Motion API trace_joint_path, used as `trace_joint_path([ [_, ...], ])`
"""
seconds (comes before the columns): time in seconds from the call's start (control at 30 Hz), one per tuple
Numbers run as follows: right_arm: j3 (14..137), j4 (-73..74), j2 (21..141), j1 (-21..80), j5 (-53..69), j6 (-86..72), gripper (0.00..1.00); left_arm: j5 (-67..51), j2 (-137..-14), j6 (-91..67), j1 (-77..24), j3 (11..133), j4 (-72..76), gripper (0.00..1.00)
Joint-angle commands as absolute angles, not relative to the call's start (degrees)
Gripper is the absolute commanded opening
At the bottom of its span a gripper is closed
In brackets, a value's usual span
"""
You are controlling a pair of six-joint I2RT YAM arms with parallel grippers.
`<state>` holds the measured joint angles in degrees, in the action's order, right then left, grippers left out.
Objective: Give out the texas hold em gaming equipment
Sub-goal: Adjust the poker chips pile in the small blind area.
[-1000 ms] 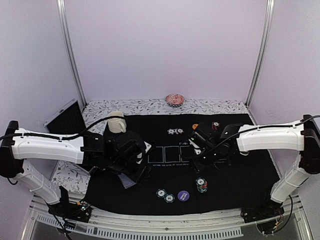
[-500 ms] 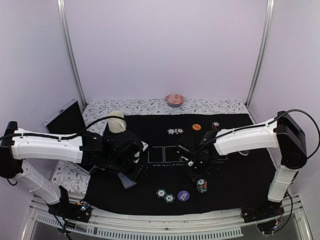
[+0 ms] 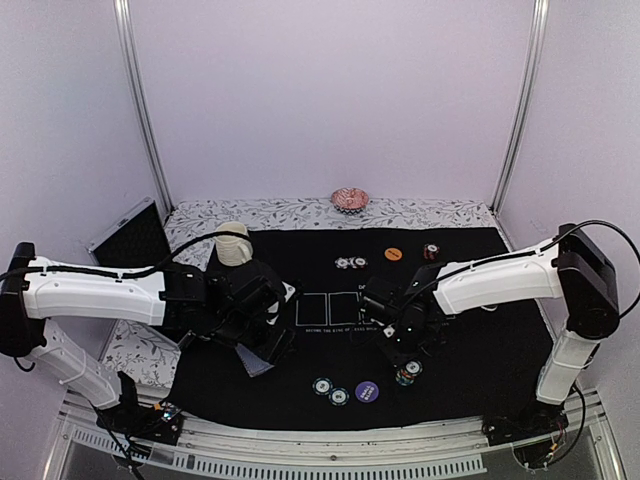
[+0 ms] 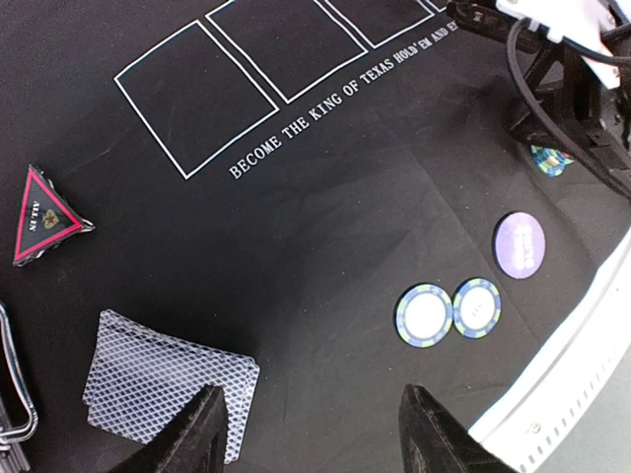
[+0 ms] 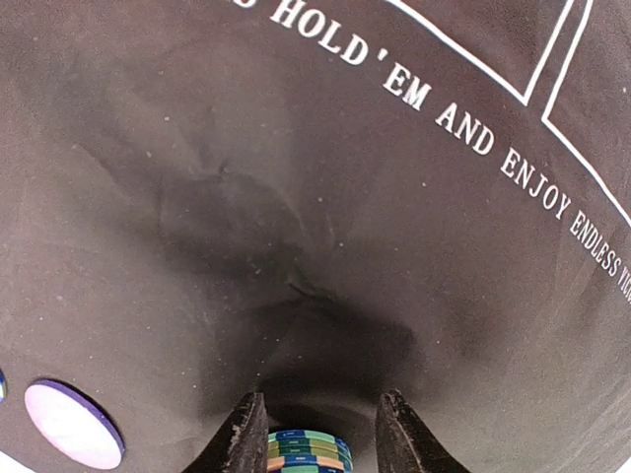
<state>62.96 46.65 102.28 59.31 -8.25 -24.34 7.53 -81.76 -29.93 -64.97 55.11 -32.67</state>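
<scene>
My left gripper [image 4: 315,434] is open and empty, low over the black mat [image 3: 480,340], with the blue-grey card deck [image 4: 168,382] by its left finger. The red-outlined triangle [image 4: 39,215] lies beyond the deck. Two striped chips [image 4: 424,315] and the purple button [image 4: 520,244] lie to the right. My right gripper [image 5: 315,439] is open, with the fingers either side of a small chip stack [image 5: 308,450]; a gap shows on the right side. From above, the right gripper [image 3: 405,348] is just behind that stack [image 3: 405,375]. An orange button [image 3: 393,254] and more chips [image 3: 350,263] lie at the back.
A cream mug [image 3: 234,243] stands at the mat's back left, close behind my left arm. A pink ruffled dish [image 3: 349,198] sits by the back wall. A dark case [image 3: 130,235] leans at the far left. The table's white front rail [image 4: 582,374] runs just past the chips.
My right gripper has moved toward the front edge, coming down around the chip stack. The left arm has barely moved.
</scene>
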Motion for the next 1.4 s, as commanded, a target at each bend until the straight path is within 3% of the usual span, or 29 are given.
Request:
trace_joint_path([
  [0.0, 65.2, 44.2, 100.2, 59.6, -7.5, -21.8, 0.45, 7.2, -81.8, -28.8, -64.1, 55.1, -33.4, 0.62],
  [0.1, 68.1, 43.6, 100.0, 59.6, -8.5, -20.4, 0.56, 7.1, -81.7, -28.8, -64.1, 55.2, -33.4, 0.62],
  [0.3, 66.1, 46.1, 94.2, 59.2, -11.5, -23.8, 0.98, 7.2, -81.0, -28.9, -63.9, 54.3, -33.4, 0.62],
  [0.33, 65.3, 46.5, 93.0, 59.2, -11.1, -25.4, 0.99, 7.2, -81.0, -28.9, -63.8, 54.1, -33.4, 0.62],
  [0.57, 56.7, 43.8, 88.2, 59.2, -4.8, -31.7, 0.99, 5.9, -82.8, -27.7, -63.4, 54.4, -32.6, 0.63],
  [1.03, 55.6, 43.5, 94.7, 60.2, -4.3, -32.2, 0.98, 5.7, -82.8, -27.6, -63.4, 53.6, -32.6, 0.63],
  [1.2, 55.9, 43.3, 97.3, 60.5, -3.8, -32.3, 0.92, 5.7, -82.8, -27.3, -63.4, 54.0, -32.6, 0.64],
  [1.37, 56.8, 44.3, 99.0, 61.1, -3.8, -32.2, 0.79, 5.6, -82.9, -27.1, -63.2, 53.9, -32.7, 0.64],
])
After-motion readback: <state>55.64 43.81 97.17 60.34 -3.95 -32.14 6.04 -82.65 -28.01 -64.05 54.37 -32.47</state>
